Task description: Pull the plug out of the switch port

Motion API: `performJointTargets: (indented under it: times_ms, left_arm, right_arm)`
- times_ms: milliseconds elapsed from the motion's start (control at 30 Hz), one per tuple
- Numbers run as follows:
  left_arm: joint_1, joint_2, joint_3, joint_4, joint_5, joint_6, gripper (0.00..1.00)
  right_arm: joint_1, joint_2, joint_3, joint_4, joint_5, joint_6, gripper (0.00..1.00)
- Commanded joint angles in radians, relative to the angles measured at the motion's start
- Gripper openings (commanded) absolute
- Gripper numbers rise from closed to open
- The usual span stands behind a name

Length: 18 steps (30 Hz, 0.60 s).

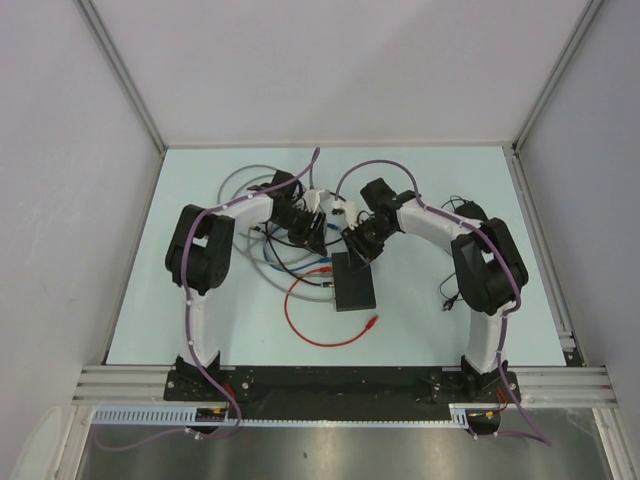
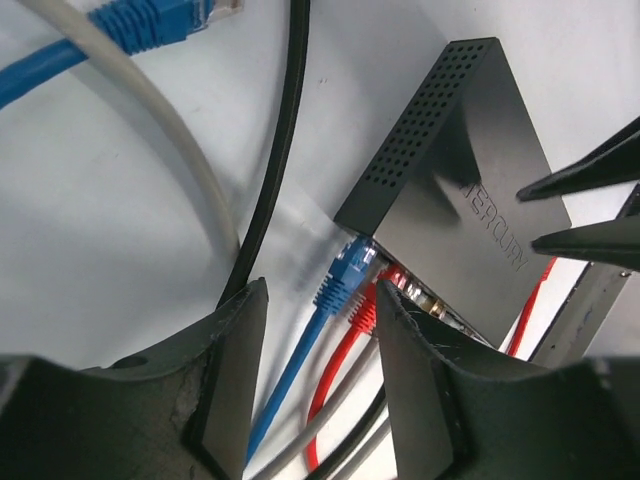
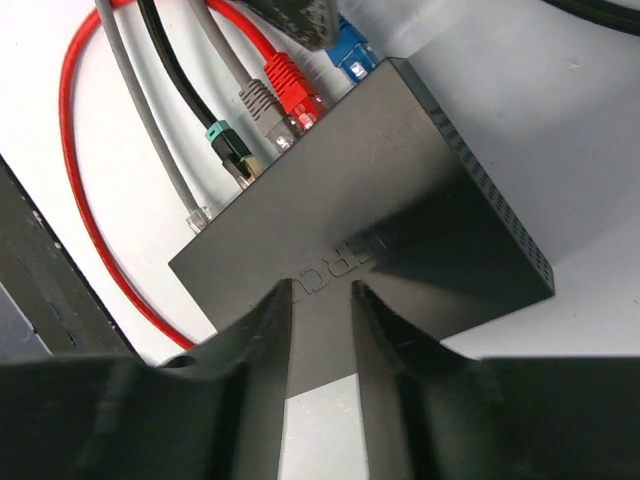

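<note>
Switch lies flat near the middle of the tabletop, sockets facing the left, with blue plug and red plug seated side by side among others. Left pincer stands fairly wide, astride the blue cable and red cable just behind those plugs, gripping neither. Right pincer is narrow, holding nothing, its tips over the switch's top face.
</note>
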Motion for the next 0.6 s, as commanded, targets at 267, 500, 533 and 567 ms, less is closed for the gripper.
performJointTargets:
  times_ms: [267, 500, 533, 567]
  left_arm:
    - [0.006, 0.045, -0.048, 0.091, 0.121, -0.041, 0.46]
    - [0.006, 0.058, -0.055, 0.102, 0.130, -0.038, 0.44]
    - [0.006, 0.060, -0.052, 0.101, 0.133, -0.038, 0.44]
    - [0.006, 0.063, -0.049, 0.093, 0.137, -0.035, 0.44]
  right_arm:
    - [0.012, 0.094, 0.030, 0.016, 0.024, 0.021, 0.16]
    - [0.014, 0.110, 0.036, 0.002, 0.018, 0.009, 0.17]
    - [0.014, 0.113, 0.036, 0.001, 0.017, 0.009, 0.17]
    - [0.014, 0.117, 0.036, -0.001, 0.017, 0.009, 0.17]
